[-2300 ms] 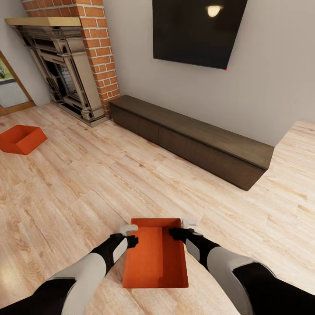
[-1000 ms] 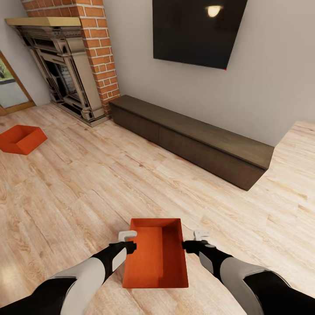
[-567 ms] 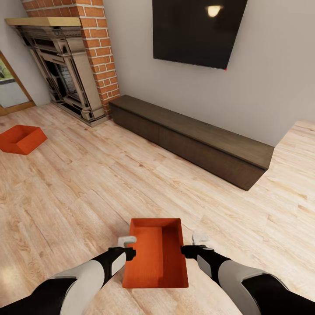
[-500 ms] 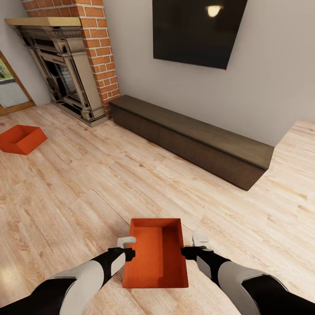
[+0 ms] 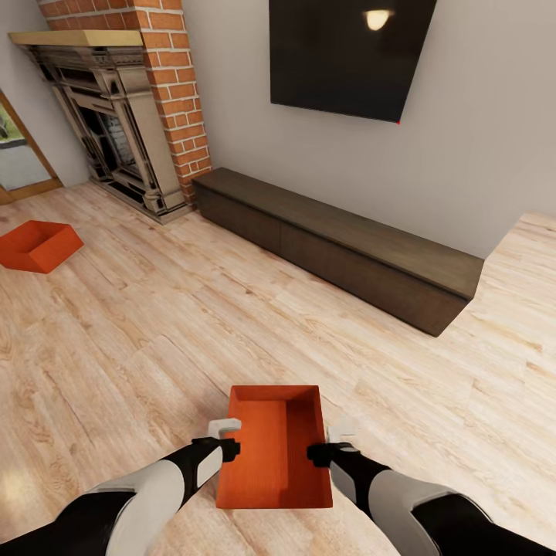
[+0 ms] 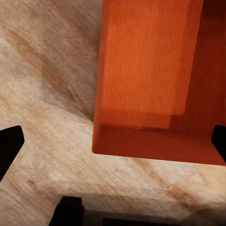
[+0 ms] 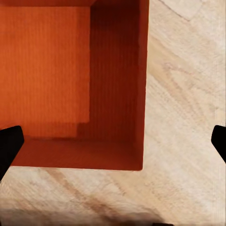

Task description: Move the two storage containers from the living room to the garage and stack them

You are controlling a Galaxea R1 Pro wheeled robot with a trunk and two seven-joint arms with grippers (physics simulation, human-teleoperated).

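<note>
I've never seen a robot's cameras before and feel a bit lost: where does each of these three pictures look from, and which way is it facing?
Head view: from the robot's head, looking forward and down over both arms at the near storage container on the wood floor.
Left wrist view: from the left arm, looking down along dark fingertips at that container's corner.
Right wrist view: the same from the right arm, fingertips at the edges.
All three share this container.

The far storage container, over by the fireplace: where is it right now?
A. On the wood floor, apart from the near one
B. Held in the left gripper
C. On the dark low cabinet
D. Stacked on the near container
A: the far storage container sits on the light wood floor left of the fireplace, well away from the near container between the two arms.
</note>
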